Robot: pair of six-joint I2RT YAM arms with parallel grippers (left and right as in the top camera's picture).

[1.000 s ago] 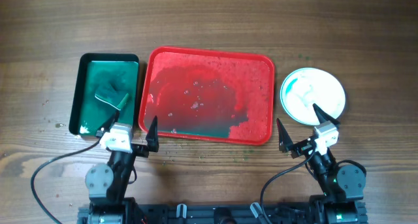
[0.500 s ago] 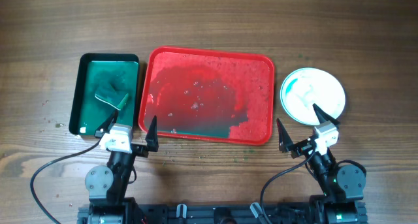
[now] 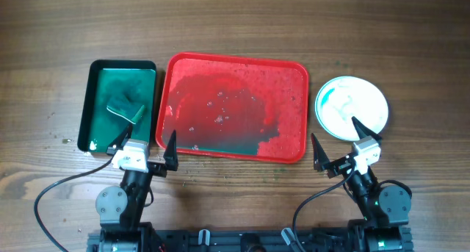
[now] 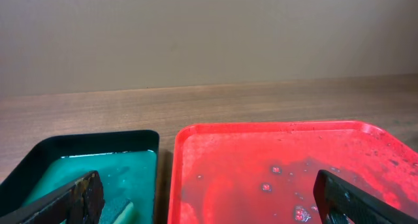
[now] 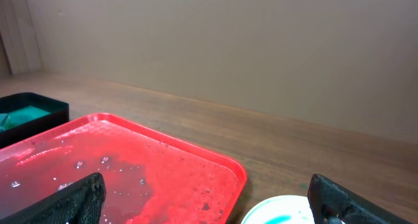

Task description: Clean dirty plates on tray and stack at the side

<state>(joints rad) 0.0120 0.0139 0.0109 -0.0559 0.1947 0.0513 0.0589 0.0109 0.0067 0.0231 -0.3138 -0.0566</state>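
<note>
White plates with teal smears sit in one pile on the table right of the red tray; only the top face shows, so I cannot tell how many there are. The pile's rim shows low in the right wrist view. The tray holds wet red and teal residue and no plates; it also shows in the left wrist view and the right wrist view. My left gripper is open and empty at the tray's near left corner. My right gripper is open and empty just in front of the plates.
A dark green tray with teal liquid and a sponge lies left of the red tray, not quite touching it. Small green specks dot the wood near the trays. A plain wall stands behind the table.
</note>
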